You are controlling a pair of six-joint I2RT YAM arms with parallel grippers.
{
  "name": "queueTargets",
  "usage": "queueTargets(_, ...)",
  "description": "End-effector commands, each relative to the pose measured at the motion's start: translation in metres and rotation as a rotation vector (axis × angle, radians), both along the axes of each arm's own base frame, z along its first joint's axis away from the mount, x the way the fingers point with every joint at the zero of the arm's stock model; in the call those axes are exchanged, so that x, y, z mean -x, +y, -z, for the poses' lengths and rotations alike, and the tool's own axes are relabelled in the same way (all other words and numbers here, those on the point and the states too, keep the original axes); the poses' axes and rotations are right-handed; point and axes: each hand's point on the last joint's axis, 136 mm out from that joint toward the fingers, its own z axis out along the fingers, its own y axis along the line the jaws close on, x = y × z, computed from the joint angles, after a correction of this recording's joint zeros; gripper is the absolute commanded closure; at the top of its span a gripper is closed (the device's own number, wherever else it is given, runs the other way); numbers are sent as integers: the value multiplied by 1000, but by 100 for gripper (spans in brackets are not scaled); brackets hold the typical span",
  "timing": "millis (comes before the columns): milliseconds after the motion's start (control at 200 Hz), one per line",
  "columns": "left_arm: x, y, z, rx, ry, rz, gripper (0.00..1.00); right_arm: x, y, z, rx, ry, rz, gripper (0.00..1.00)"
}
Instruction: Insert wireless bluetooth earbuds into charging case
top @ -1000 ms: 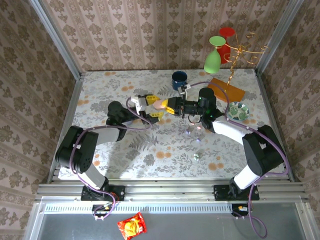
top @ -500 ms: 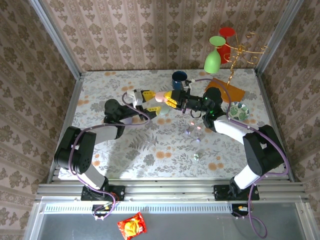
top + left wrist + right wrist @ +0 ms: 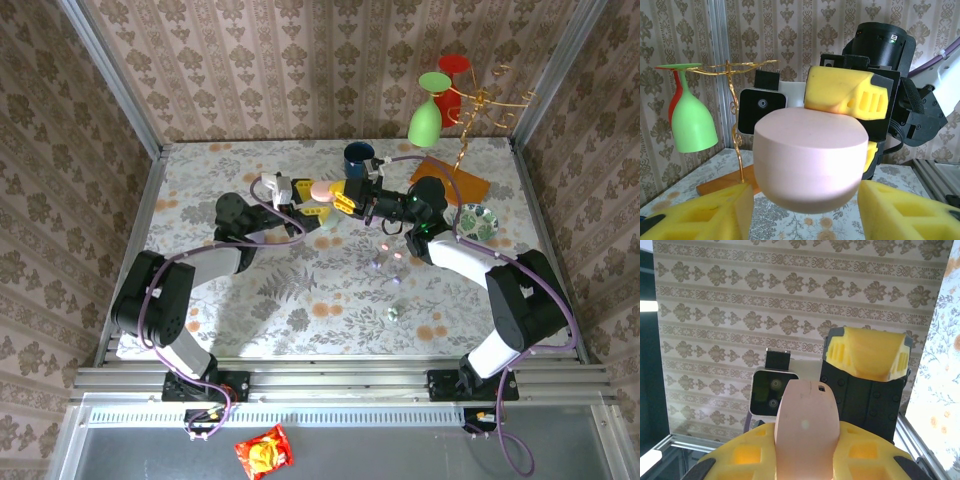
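A pale pink charging case hangs above the table's back middle, closed as far as I can see. My right gripper is shut on it; in the right wrist view the case sits clamped between my yellow pads. My left gripper faces it from the left. In the left wrist view the case floats between my open yellow fingers, with a gap on each side. Tiny pastel earbuds lie loose on the flowered table, one nearer the front.
A dark blue mug stands behind the grippers. At the back right a gold rack on an orange base holds a green glass and a red glass. A patterned dish lies by the right arm.
The right gripper carried the pink case up and toward the back of the table. The left gripper has since closed slightly.
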Motion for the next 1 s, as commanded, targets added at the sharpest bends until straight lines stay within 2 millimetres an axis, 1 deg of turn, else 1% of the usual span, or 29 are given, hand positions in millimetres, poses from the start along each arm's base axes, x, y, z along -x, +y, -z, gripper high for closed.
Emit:
queueTargets(0, 2, -2, -11, 17, -28, 24, 45, 4, 0, -1, -13, -29, -21, 89)
queueTargets(30, 1, -2, -12, 19, -32, 22, 45, 4, 0, 0, -12, -28, -22, 88)
queueTargets(45, 9, -9, -12, 20, -35, 47, 45, 4, 0, 0, -12, -27, -22, 89)
queueTargets(75, 10, -11, -12, 19, -38, 48, 45, 4, 0, 1, -12, -26, -21, 89)
queueTargets(270, 8, -8, -17, 29, -69, 17, 43, 3, 1, 5, 0, -18, -26, 88)
queueTargets(420, 10, -8, -18, 30, -76, 22, 46, 1, 0, 10, 8, -5, -21, 88)
queueTargets(570, 7, -6, -18, 34, -79, -2, 44, 3, 0, 10, 8, -9, -25, 88)
queueTargets(705, 4, -3, -17, 31, -80, -13, 44, 4, 0, 9, 10, -9, -23, 88)
queueTargets(840, 7, -2, -17, 27, -85, 0, 47, 4, -1, 10, 17, -5, -17, 88)
queueTargets(995, 11, -4, -19, 26, -95, 20, 56, 4, 0, 11, 18, -3, -22, 88)
